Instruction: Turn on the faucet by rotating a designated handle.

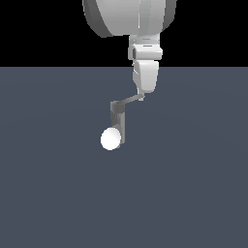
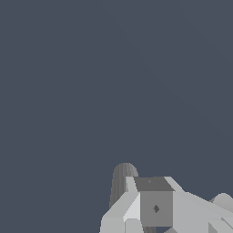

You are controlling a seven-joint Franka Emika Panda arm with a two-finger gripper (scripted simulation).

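The faucet point(image 1: 117, 121) stands upright on the dark tabletop point(image 1: 193, 193), a white ball point(image 1: 111, 139) touching its base. Its handle point(image 1: 131, 100) projects from the post's top to the end effector point(image 1: 143, 93), which meets the bar's far end; I cannot tell whether its jaws are apart or together.

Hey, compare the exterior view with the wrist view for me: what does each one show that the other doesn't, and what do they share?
Only the exterior view shows the whole faucet: its grey upright post, the white ball at its base, and the thin handle running from the post's top to the gripper, whose tip sits at the bar's far end. It also shows the arm coming down from above. Only the wrist view shows the gripper's fingers close up, beside a rounded grey part I cannot identify. Both share the gripper and the plain blue-grey floor.
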